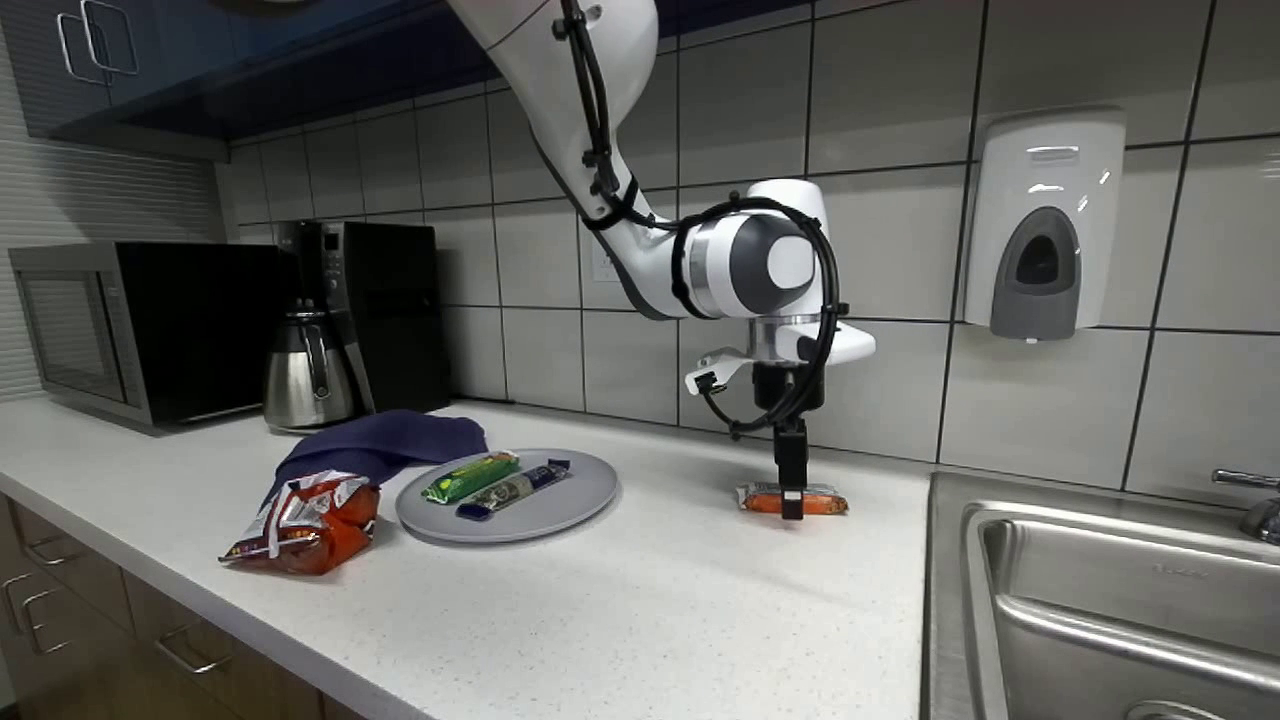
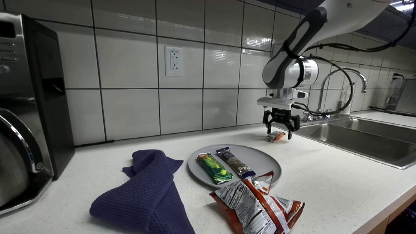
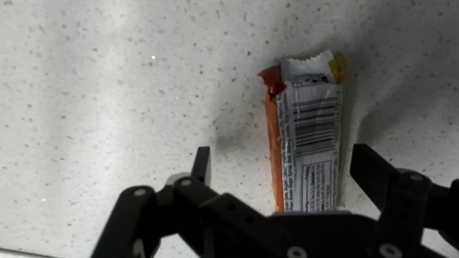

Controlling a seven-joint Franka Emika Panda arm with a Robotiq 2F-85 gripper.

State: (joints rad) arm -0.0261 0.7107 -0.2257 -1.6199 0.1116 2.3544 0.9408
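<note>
Where the jaws stand wide, holding nothing, there lies between them one wrapped snack bar [image 3: 311,143], orange and silver, barcode upward, on the surface [image 3: 107,107] near the sink [image 1: 948,600]. Probably light, fairly firm, perhaps crumbly under hard pressure; film likely slick. Suggested hold: across the long sides at mid-length, clear of the serrated end.

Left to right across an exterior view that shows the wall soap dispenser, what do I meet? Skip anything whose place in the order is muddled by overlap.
Microwave → jug → plate → orange bar → soap dispenser → tap.
</note>
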